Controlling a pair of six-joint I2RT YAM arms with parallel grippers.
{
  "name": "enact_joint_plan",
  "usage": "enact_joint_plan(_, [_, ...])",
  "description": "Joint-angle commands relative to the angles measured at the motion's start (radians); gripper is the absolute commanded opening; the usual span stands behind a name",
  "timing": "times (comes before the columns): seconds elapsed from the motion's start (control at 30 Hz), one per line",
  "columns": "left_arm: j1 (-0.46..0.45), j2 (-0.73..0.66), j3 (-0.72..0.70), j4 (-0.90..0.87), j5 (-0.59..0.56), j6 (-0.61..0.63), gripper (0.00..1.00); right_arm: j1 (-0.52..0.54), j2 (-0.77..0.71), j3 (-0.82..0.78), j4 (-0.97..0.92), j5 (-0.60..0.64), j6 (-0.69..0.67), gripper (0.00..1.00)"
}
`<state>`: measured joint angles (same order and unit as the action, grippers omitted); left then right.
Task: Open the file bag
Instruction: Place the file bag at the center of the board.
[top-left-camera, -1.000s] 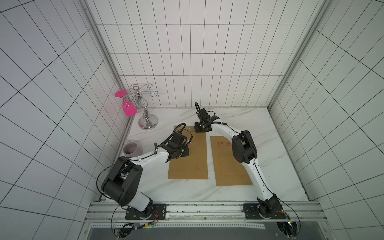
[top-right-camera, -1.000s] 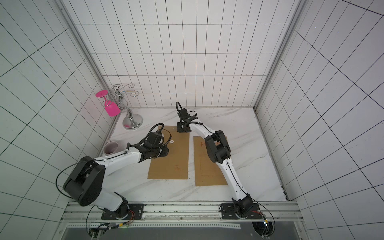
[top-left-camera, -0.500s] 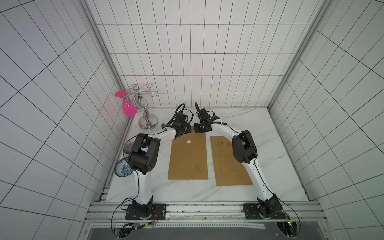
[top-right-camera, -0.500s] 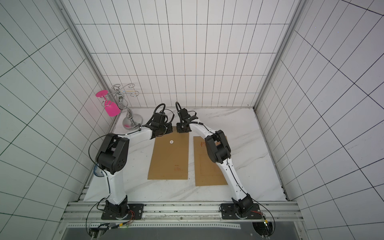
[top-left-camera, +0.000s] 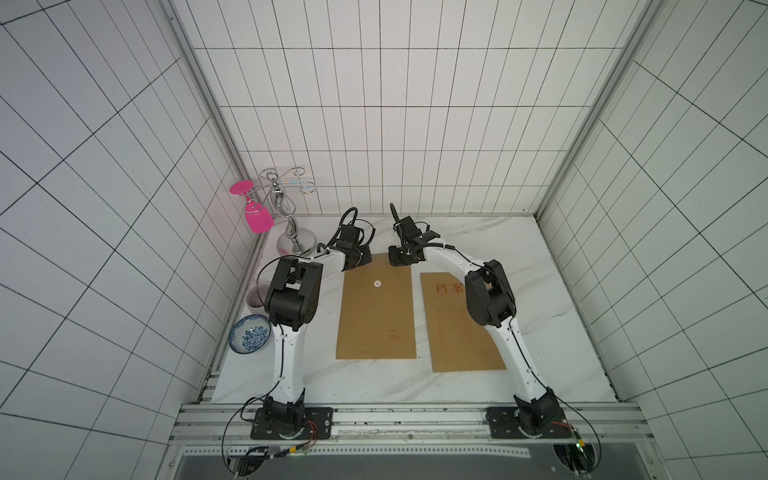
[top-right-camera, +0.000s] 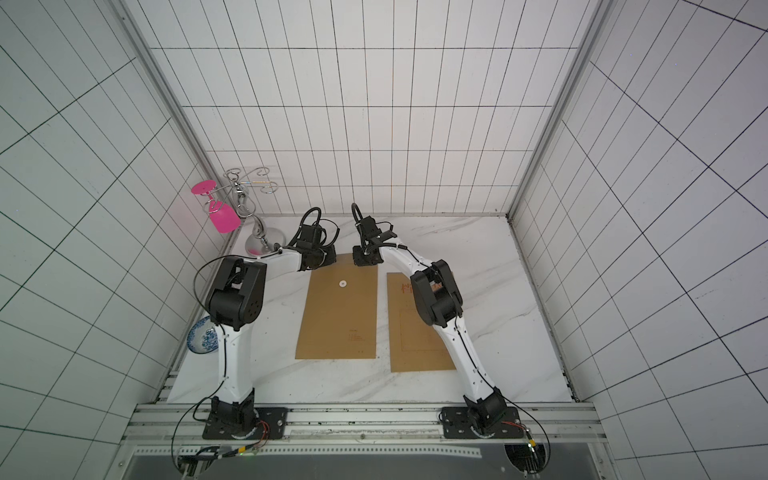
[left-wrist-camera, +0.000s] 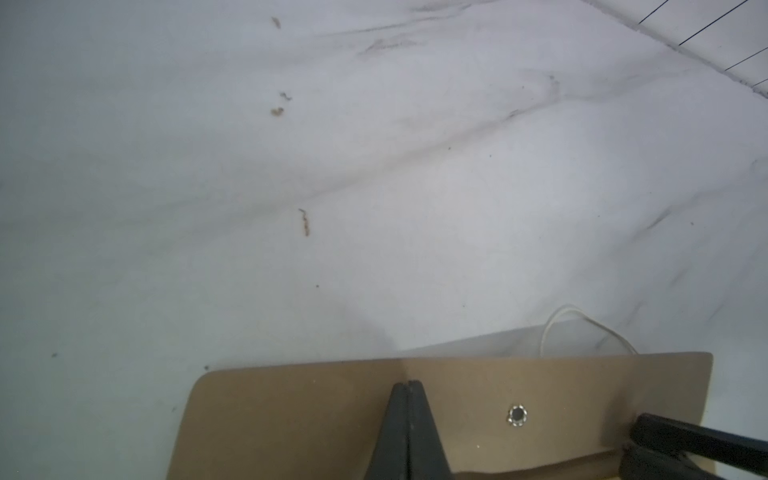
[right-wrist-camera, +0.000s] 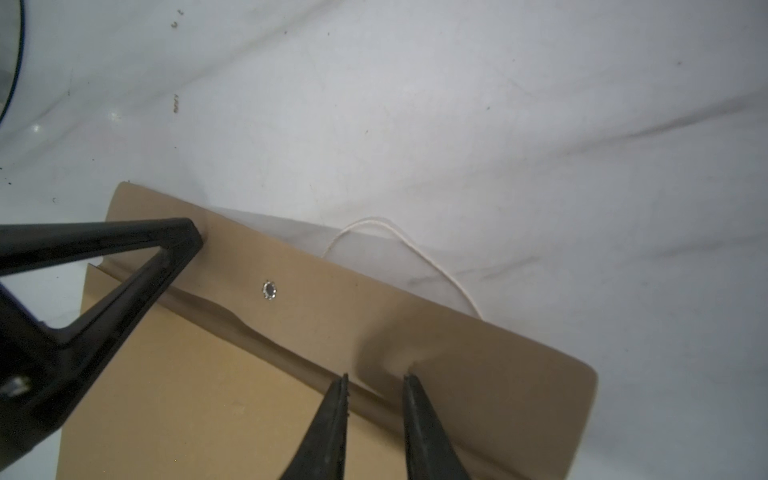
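Kraft paper: light, thin, creases easily, prob. tears if yanked. Best hold is the flap's free edge, w/ the body kept flat.

L gripper (left-wrist-camera: 408, 384): jaws pressed together at bottom centre of its wrist view, tips against flap (left-wrist-camera: 561, 386); can't tell if paper sits betw. them.

R gripper (right-wrist-camera: 376, 380): jaws a little apart, tips on the flap by the fold, paper puckered at one tip.

Flap looks lifted off table (right-wrist-camera: 498, 124). String (right-wrist-camera: 399, 232) hangs loose behind it, eyelet (right-wrist-camera: 269, 289) bare.

Bag (top-left-camera: 376, 316) lies flat, centre of both top views, flap end toward back wall. 2nd bag (top-left-camera: 453, 332) is just right of it.
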<state>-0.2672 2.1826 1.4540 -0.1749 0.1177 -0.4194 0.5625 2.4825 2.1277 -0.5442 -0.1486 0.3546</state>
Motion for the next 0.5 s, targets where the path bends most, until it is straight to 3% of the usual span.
enact_joint_plan(0.0, [-0.007,0.015,-0.023,0.012,0.018,0.020,0.00,-0.012,-0.034,0.026,-0.032,-0.021,-0.007,0.27])
enact_joint_plan(0.2, [-0.007,0.004,-0.036,0.014,0.028,0.025,0.00,-0.002,-0.016,0.090,-0.002,-0.072,0.067,0.40])
enact_joint_plan(0.47, [-0.007,-0.009,-0.040,0.013,0.043,0.044,0.00,0.005,0.098,0.184,0.024,-0.101,0.169,0.38])
